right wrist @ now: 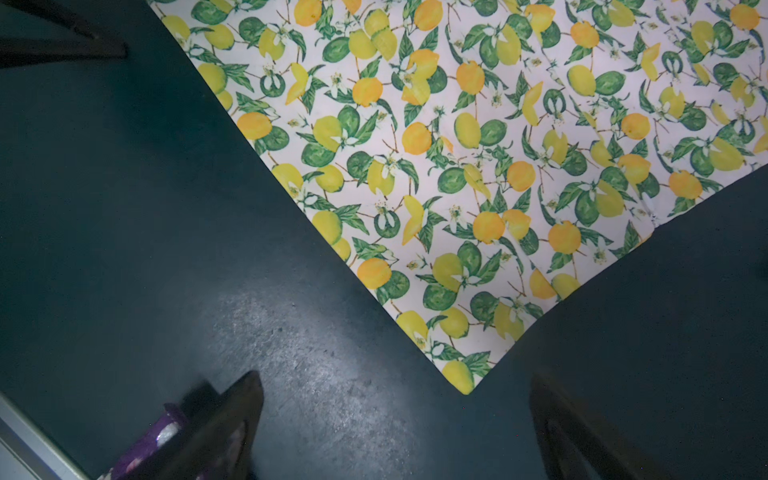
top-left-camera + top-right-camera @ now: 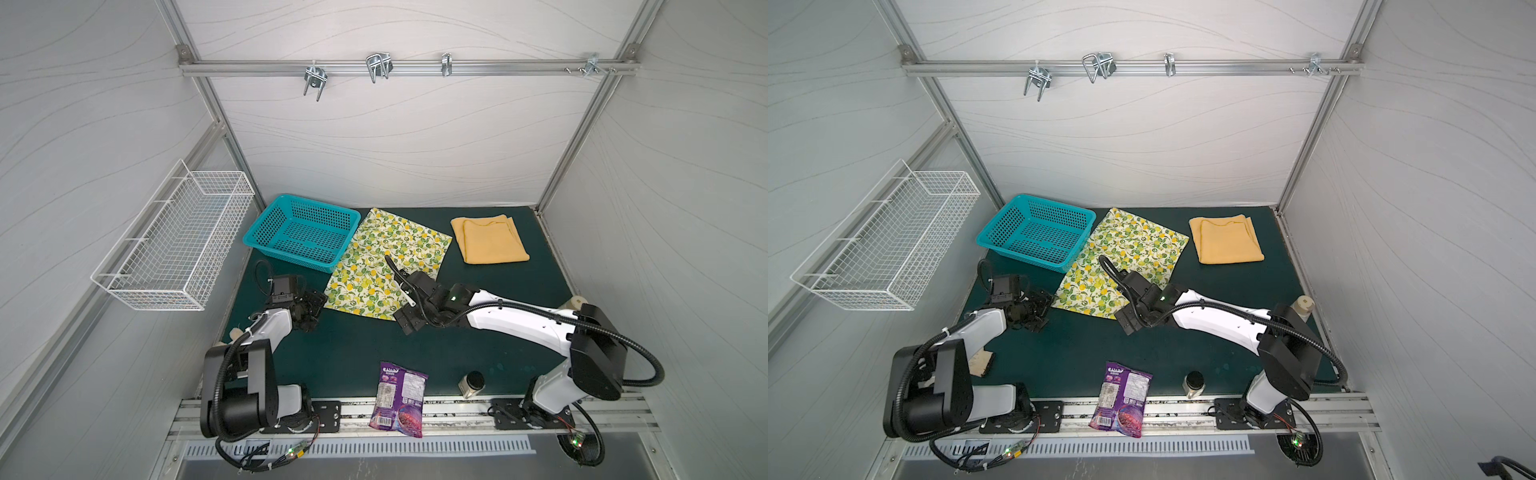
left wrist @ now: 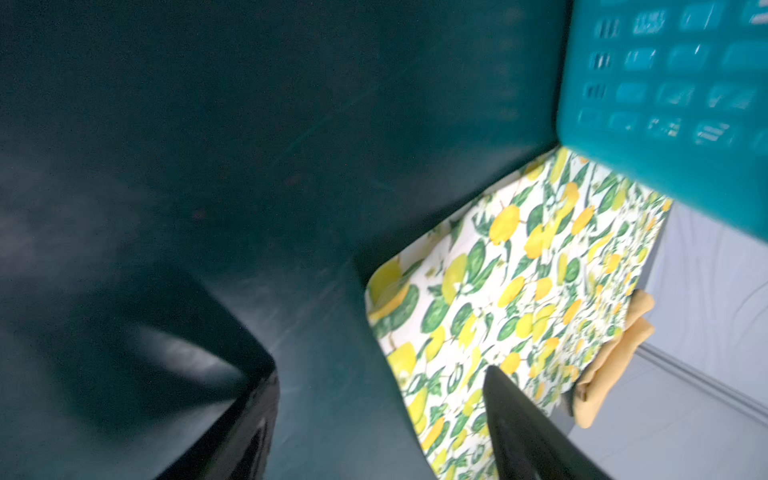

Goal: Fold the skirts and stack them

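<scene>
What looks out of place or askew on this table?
The purple snack bag hangs over the table's front edge onto the metal rail, unrelated to folding. The lemon skirt lies spread out and diagonal, while the mustard skirt is folded.

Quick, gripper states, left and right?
Left gripper: open, jaws apart at a corner of the lemon skirt, nothing gripped.
Right gripper: open, holding nothing.
</scene>
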{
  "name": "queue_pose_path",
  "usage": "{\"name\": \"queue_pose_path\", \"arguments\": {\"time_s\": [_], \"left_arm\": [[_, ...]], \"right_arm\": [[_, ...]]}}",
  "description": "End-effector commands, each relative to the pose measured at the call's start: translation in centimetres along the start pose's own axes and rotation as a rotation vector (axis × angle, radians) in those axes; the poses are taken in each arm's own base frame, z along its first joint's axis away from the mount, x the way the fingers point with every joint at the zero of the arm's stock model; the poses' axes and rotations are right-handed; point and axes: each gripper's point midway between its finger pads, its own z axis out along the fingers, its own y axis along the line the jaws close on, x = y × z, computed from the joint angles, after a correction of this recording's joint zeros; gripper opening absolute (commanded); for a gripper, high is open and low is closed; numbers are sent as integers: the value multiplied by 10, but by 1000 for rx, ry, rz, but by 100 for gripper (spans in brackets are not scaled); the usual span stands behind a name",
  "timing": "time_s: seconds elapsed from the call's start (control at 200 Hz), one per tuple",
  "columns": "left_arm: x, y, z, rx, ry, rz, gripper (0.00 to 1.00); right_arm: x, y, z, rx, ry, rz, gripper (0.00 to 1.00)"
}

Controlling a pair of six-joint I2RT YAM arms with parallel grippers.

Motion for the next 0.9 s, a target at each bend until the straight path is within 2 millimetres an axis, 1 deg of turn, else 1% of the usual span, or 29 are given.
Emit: {"name": "queue_pose_path", "arguments": {"time_s": [0.0, 0.125, 0.225, 0.27, 0.385, 0.5, 0.52, 0.595, 0.655, 0.695, 0.75, 0.83, 0.896], "left_arm": [[-5, 7, 16, -17, 5, 0, 70], [-5, 11, 23, -23, 14, -5, 60], [-3, 15, 26, -30, 26, -4, 53], [-1, 17, 27, -32, 30, -4, 52], [2, 22, 26, -36, 29, -1, 43], [4, 25, 25, -43, 27, 7, 38], [3, 25, 26, -44, 27, 8, 34], [4, 26, 26, -45, 33, 15, 29], [4, 25, 26, -45, 33, 15, 10], [4, 24, 26, -44, 37, 19, 3], [3, 20, 25, -37, 44, 31, 0], [3, 11, 21, -22, 62, 49, 0], [4, 1, 15, 7, 67, 60, 0]], "right_arm": [[5, 5, 6, -10, 13, 1, 99], [7, 5, 7, -9, 16, 3, 99], [10, 5, 10, -7, 24, 4, 99], [11, 5, 10, -7, 26, 4, 99], [12, 5, 13, -9, 31, 6, 99], [14, 6, 15, -10, 39, 10, 99], [14, 6, 15, -10, 39, 10, 99], [15, 6, 17, -9, 40, 12, 99], [16, 6, 18, -8, 41, 12, 99], [16, 5, 18, -4, 41, 9, 99], [17, 4, 19, 3, 43, -5, 99], [18, -2, 21, 37, 40, -30, 99], [21, -8, 22, 71, 41, -55, 99]]}}
